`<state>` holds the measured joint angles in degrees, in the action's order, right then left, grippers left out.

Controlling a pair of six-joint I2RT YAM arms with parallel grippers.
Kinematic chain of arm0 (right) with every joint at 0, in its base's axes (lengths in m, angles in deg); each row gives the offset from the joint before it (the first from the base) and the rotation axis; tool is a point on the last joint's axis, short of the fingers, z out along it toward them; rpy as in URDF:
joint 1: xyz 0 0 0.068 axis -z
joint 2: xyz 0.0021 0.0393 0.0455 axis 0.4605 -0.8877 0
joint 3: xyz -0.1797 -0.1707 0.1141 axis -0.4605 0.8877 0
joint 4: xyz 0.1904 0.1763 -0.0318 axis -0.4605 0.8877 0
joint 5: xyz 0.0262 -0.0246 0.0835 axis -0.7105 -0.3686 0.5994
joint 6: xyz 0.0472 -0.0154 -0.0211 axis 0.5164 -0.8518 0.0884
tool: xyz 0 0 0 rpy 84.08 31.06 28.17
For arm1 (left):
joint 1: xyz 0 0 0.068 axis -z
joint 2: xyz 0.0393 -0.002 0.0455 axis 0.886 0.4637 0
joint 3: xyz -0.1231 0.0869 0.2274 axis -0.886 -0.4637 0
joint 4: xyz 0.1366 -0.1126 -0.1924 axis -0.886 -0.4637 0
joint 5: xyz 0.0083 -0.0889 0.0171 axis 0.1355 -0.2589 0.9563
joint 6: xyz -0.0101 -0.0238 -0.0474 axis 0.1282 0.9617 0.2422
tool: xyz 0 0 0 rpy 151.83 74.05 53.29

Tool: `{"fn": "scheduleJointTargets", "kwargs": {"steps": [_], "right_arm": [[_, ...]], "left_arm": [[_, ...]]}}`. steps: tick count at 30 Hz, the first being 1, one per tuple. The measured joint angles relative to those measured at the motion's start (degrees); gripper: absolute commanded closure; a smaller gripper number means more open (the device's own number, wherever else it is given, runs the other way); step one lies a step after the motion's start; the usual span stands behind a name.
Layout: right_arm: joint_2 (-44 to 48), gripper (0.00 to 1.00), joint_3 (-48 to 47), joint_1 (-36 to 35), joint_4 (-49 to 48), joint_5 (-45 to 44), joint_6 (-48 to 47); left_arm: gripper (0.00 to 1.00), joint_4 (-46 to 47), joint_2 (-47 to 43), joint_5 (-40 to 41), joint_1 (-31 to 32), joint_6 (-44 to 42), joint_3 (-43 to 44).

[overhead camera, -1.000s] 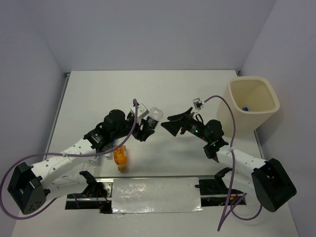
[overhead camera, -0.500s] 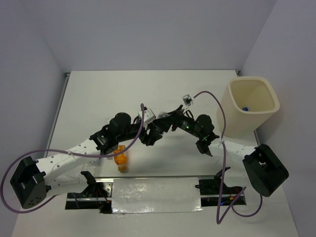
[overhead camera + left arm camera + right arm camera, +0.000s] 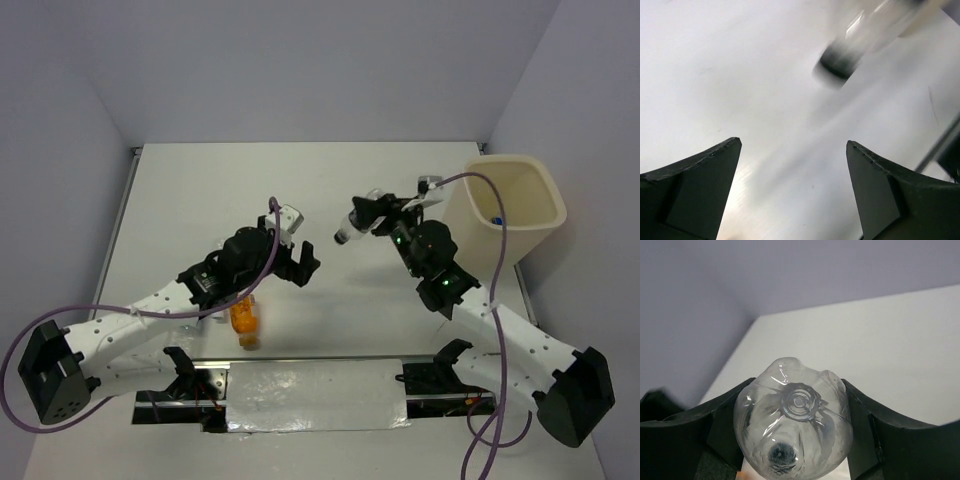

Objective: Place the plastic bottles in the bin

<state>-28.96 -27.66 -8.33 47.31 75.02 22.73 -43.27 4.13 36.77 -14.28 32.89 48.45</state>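
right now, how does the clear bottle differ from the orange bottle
The clear bottle is colourless; the orange bottle is orange. The clear bottle is clamped in the right gripper; the orange bottle sits ungripped on the table by the left arm. The clear bottle is nearer the bin than the orange bottle. Both are outside it.

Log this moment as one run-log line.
left gripper: open, empty | right gripper: shut on clear bottle | orange bottle: on table | bin: upright

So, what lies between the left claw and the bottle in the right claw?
Nothing: only bare table shows between the left claw and the bottle held by the right claw, in the top view.
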Motion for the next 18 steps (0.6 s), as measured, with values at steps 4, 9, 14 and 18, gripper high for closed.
{"fn": "scheduleJointTargets", "kwargs": {"steps": [4,9,14,18], "right_arm": [[1.5,0.75,-12.6,0.1,11.1,-20.8,-9.2],[-1.8,0.71,-26.8,3.2,15.1,-44.3,-23.7],[-7.4,0.7,-29.5,14.8,9.6,-53.4,-38.1],[-13.4,0.69,-31.7,22.2,8.4,-57.9,-44.9]], "left_arm": [[0.01,-4.8,-2.4,9.2,-0.7,4.0,0.7],[0.01,-8.9,-1.6,14.6,-5.0,8.7,0.9],[0.01,-11.0,0.5,15.9,-11.3,11.3,0.1],[0.01,-12.1,-0.6,17.4,-12.0,13.4,-1.5]]}}
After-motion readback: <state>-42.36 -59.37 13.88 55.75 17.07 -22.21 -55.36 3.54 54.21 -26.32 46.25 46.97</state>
